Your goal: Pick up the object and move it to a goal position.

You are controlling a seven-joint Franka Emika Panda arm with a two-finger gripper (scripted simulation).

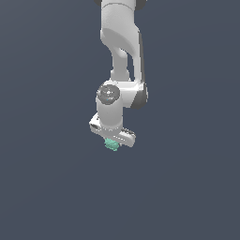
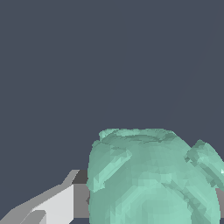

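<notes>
Plain dark grey-blue ground lies everywhere. Beneath the white arm's gripper (image 1: 112, 140), the small teal-green bumpy block (image 1: 111, 144) is seemingly pinched between its fingers (image 2: 52, 205); its faceted surface could allow slipping during transport.

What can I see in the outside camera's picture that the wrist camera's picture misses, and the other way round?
Only the exterior view shows the white arm reaching down and how small the teal object is under the gripper. Only the wrist view shows the object's bumpy, faceted surface up close, with a finger beside it. Both show the object against plain dark grey.
</notes>
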